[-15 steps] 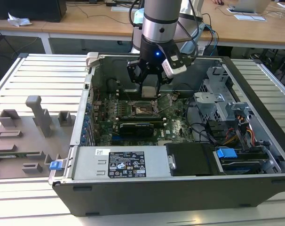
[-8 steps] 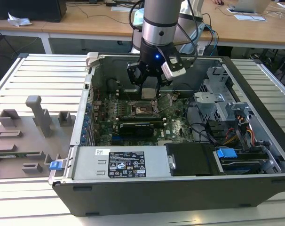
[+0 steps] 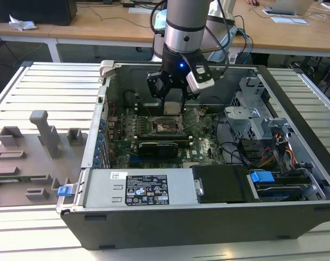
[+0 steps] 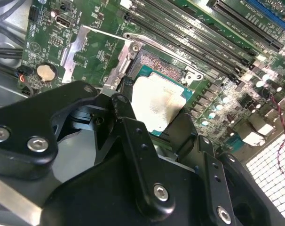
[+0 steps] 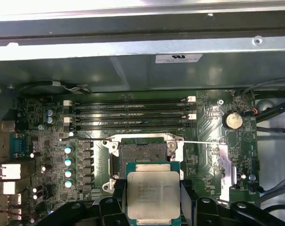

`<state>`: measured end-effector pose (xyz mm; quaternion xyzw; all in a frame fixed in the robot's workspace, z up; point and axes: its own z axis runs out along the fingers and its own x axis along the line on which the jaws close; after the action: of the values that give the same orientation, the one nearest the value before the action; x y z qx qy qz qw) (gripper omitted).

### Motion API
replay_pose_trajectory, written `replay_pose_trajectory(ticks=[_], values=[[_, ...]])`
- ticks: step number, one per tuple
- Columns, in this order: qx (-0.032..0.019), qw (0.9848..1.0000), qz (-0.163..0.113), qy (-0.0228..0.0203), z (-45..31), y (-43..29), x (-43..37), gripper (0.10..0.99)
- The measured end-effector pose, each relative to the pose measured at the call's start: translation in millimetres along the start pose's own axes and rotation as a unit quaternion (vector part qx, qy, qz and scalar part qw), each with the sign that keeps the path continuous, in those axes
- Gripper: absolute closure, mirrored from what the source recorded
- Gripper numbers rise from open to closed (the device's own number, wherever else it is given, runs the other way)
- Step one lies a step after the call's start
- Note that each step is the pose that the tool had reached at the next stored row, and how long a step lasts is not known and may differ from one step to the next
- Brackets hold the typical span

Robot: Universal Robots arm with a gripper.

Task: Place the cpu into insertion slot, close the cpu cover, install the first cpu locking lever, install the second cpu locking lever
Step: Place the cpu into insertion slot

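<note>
I have the claw [image 3: 173,109] closed on two opposite edges of the cpu [image 5: 153,197], held flat and square to the uncovered insertion slot [image 3: 167,126], which sits mid-frame in the exterior view, directly below the claw, near the chip and apparently clear of it.

Exterior view. Pale slatted metal table [image 3: 45,92] spans 9 to 3 o'clock. A grey moulded fixture board [image 3: 29,163] lies on it at 9. Wooden desks [image 3: 99,30] run along 12. Black box [image 3: 37,11] and crumpled white sheet [image 3: 20,23] at 11, loose papers [image 3: 289,20] at 1. Dark floor [image 3: 10,57] under the desks at 10. Light even, diffuse.
</note>
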<state>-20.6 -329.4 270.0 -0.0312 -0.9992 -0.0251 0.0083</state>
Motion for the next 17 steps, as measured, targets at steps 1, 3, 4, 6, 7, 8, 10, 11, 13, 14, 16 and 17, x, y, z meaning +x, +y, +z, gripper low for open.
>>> replay_pose_trajectory(ticks=[1,3,4,6,7,8,10,11,13,14,16,17], values=[[0.0002,1.0000,0.005,-0.0002,0.0,0.0,0.0,0.545],[0.0004,0.9997,0.025,-0.0012,0.4,-0.1,0.0,0.545],[0.0003,0.9996,0.029,-0.0014,0.5,-0.1,0.0,0.545],[0.0001,0.9990,0.044,-0.0022,0.8,-0.1,0.0,0.545],[0.0000,0.9988,0.049,-0.0024,0.9,-0.1,0.0,0.545],[-0.0001,0.9987,0.051,-0.0025,1.0,-0.1,0.0,0.545],[0.0000,0.9983,0.058,-0.0029,1.1,-0.1,0.0,0.545],[-0.0001,0.9982,0.061,-0.0030,1.2,-0.1,0.0,0.545],[-0.0001,0.9975,0.071,-0.0035,1.3,-0.1,0.0,0.545],[-0.0002,0.9972,0.075,-0.0038,1.4,-0.1,0.0,0.545],[-0.0003,0.9967,0.081,-0.0040,1.6,-0.1,0.0,0.545],[-0.0003,0.9964,0.085,-0.0042,1.7,-0.1,0.0,0.545]])
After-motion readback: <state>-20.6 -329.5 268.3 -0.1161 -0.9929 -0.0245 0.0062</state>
